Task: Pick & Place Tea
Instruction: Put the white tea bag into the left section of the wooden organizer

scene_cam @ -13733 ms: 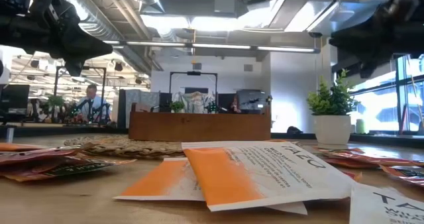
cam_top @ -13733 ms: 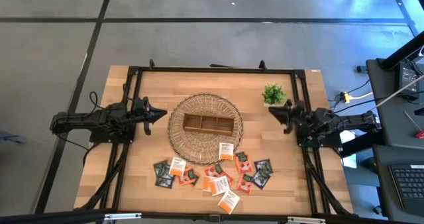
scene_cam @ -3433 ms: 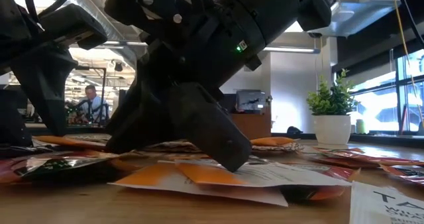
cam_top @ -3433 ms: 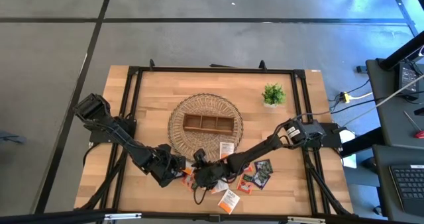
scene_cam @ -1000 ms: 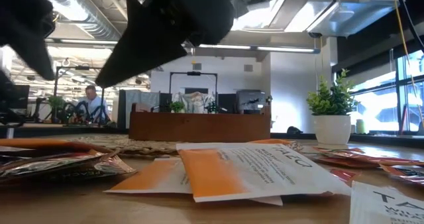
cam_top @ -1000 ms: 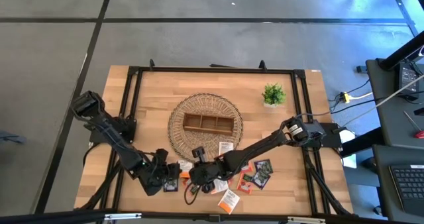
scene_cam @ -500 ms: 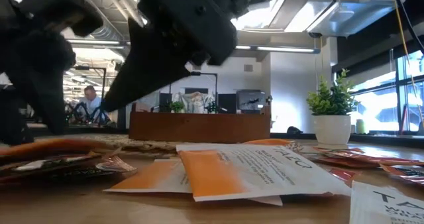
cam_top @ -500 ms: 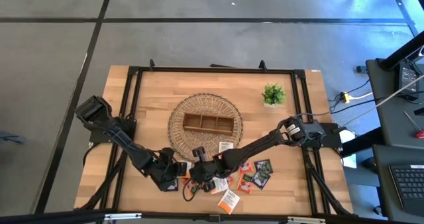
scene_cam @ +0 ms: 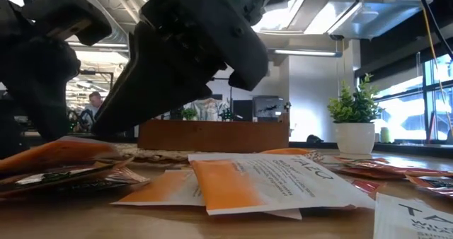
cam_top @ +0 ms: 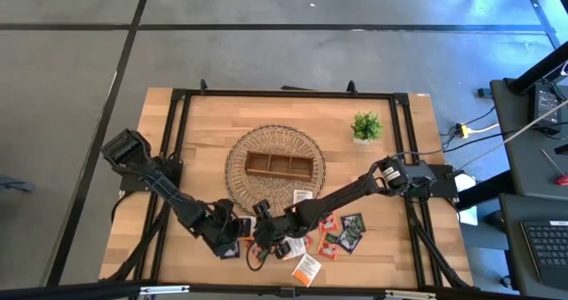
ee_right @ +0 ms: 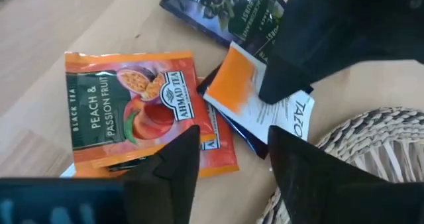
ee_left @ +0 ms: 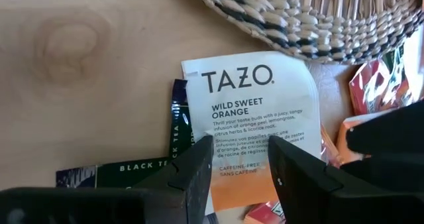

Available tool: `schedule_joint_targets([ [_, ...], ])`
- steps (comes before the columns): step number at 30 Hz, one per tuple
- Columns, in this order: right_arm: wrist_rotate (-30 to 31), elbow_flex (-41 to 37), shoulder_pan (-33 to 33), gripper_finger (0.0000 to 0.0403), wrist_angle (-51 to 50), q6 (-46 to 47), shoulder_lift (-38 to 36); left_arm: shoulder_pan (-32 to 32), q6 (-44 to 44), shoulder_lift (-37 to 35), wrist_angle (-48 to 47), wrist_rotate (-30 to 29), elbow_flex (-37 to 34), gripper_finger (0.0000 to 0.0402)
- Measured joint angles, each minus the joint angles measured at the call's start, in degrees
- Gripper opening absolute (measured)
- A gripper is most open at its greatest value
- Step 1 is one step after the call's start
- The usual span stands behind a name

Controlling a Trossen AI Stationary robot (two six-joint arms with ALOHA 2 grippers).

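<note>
I read "TAZO WILD SWEET ORANGE" on a white-and-orange sachet (ee_left: 255,128) under the left gripper (ee_left: 240,159), fingers spread with nothing between them; it lay just beside the wicker basket (ee_left: 318,15) rim, over a dark "BLACK TEA" packet (ee_left: 126,169). The right gripper (ee_right: 228,151) hung over an orange "AHMAD TEA PEACH & PASSION FRUIT" sachet (ee_right: 132,101), fingers also apart, pinching nothing. In the high view both grippers met at the left end of the tea pile (cam_top: 324,233), near the table's (cam_top: 200,136) front edge, with bare wood to their left. In the low view the arms left the wooden box in view; a "TAZO" sachet (scene_cam: 272,179) showed clearly. Other labels were too small to read.
</note>
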Motion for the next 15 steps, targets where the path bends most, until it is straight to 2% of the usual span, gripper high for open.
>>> schedule_joint_targets([
  [8, 0.0, 0.0, -0.2, 0.0190, 0.6, -1.5, 0.0, -0.1, 0.2, 0.0, 0.1, 0.5, 0.0, 0.0145],
  [15, 1.1, 0.0, -0.2, 0.0158, 4.4, -17.5, 1.3, -0.1, 0.9, 0.1, 1.6, 1.4, 0.0, 0.0145],
])
